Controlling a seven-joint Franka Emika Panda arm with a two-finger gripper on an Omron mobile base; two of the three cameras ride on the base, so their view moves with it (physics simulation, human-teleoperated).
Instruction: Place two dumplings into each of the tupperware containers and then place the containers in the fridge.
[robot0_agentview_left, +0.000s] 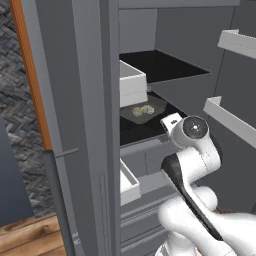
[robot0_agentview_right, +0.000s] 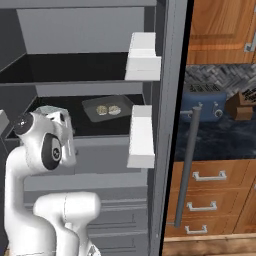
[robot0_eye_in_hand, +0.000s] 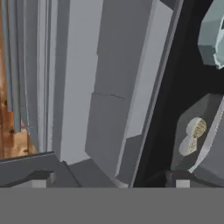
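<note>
The fridge (robot0_agentview_left: 90, 100) was observed with its door open. One tupperware container (robot0_agentview_right: 107, 108) was positioned on the dark middle shelf (robot0_agentview_right: 75, 122), set back from its front edge. Two dumplings (robot0_agentview_right: 108, 110) were contained inside. The gripper (robot0_eye_in_hand: 111, 179) was released, jaws spread, nothing grasped.

One tupperware container (robot0_agentview_right: 107, 108) holding two dumplings (robot0_agentview_right: 108, 110) sits on a dark shelf (robot0_agentview_right: 60, 131) inside the open fridge (robot0_agentview_left: 90, 125); two white door bins (robot0_agentview_right: 142, 131) line one door.

Blue toaster (robot0_agentview_right: 204, 107) and knife block (robot0_agentview_right: 242, 105) on dark counter (robot0_agentview_right: 220, 135)
</note>
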